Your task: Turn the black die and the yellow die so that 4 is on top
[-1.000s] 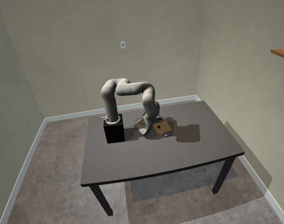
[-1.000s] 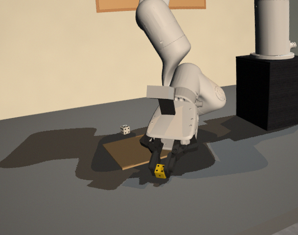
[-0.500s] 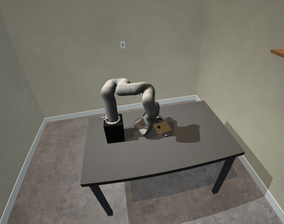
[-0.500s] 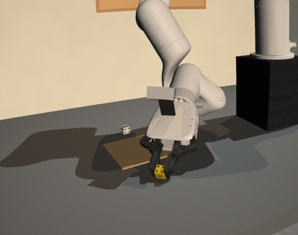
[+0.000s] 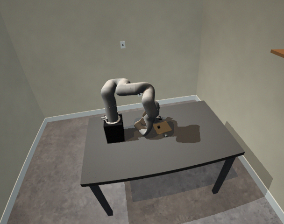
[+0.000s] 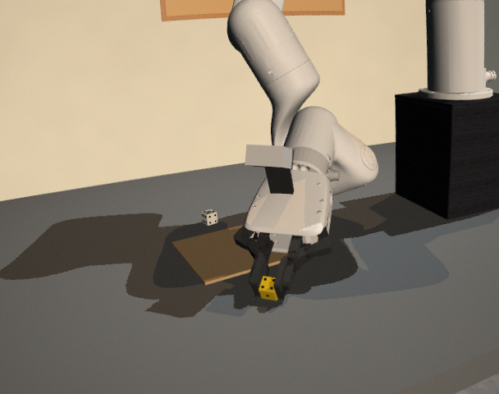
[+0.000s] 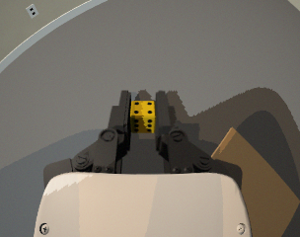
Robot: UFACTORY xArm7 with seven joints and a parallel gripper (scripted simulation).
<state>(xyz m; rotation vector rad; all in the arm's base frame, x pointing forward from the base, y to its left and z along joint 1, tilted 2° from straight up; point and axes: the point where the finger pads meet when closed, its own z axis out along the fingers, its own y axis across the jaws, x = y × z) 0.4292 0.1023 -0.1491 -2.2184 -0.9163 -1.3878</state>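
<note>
My gripper (image 6: 270,285) is shut on the yellow die (image 6: 268,288) and holds it tilted just above the table, off the near edge of the brown mat (image 6: 224,254). The die also shows between the black fingers in the wrist view (image 7: 142,117). The black die (image 5: 158,126) sits on the mat (image 5: 162,127) in the top view; the arm hides it in the exterior view.
The arm's black base block (image 6: 451,153) stands on the table at the right. The arm's wrist and forearm (image 6: 309,169) lean low over the mat's right part.
</note>
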